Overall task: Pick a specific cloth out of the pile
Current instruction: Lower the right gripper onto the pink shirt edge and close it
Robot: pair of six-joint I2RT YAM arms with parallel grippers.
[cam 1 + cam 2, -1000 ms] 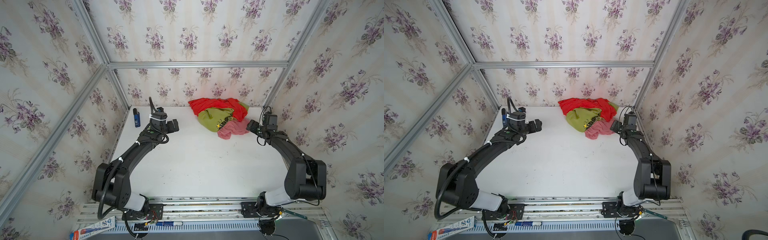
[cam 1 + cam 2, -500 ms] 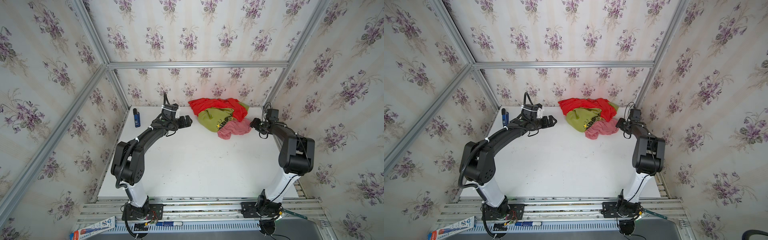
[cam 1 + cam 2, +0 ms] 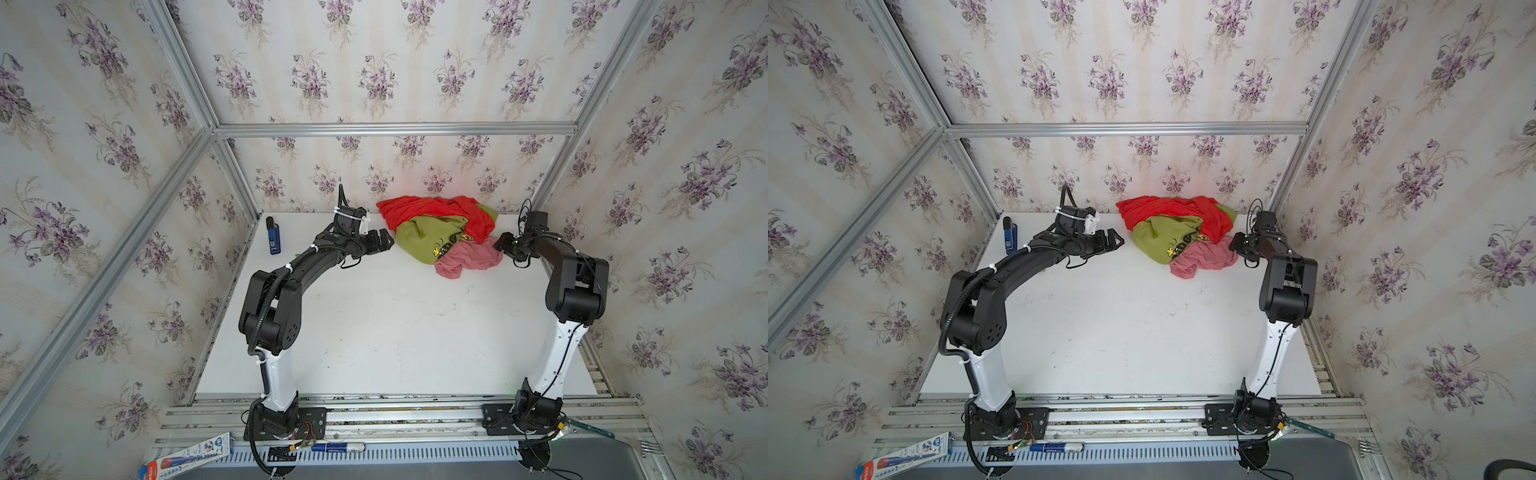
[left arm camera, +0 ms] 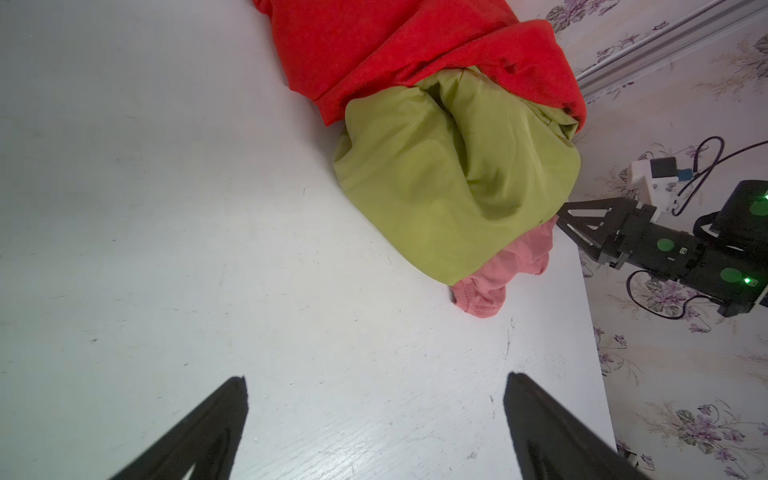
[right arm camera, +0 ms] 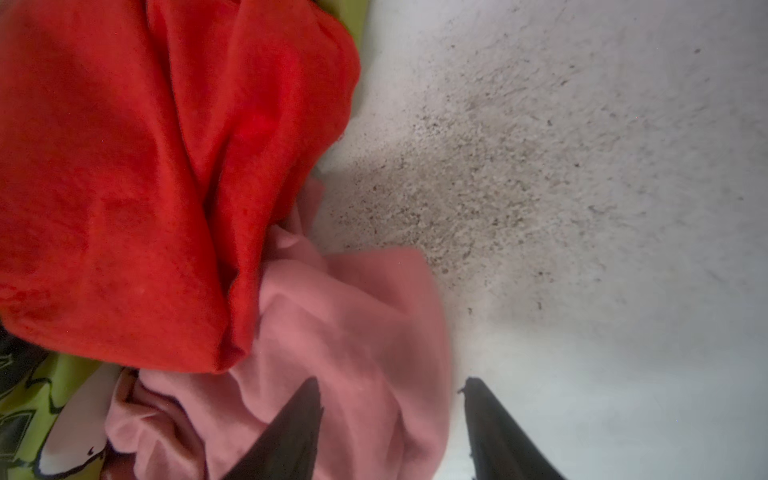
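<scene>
Location of pile (image 3: 440, 232): far end of counter (image 3: 395, 332), right of centre, close against the back wall; visible in both top views. Composed of a bright red cloth (image 3: 419, 208) on the far side, an olive-green cloth (image 3: 415, 241) with yellow-black print in the middle, and the salmon-pink cloth (image 3: 469, 259) lowest and nearest (partly tucked under the other two, near and right-hand parts exposed).

Left pincer (image 3: 388, 243): spread wide, holding nothing, poised just left of the olive-green cloth without touching it. Bare counter between the fingertips in the left wrist view.

Right pincer (image 3: 498, 245): about half spread, placed at the right-hand edge of the salmon-pink cloth. In the right wrist view, one finger over the pink fabric, the other over bare counter, fabric edge lying between the jaws. No clamp on the fabric visible; sliver of counter showing between fabric and outer finger.

Also on the counter: small blue-and-black object (image 3: 272, 241), flat near the left wall, well apart from the pile.
</scene>
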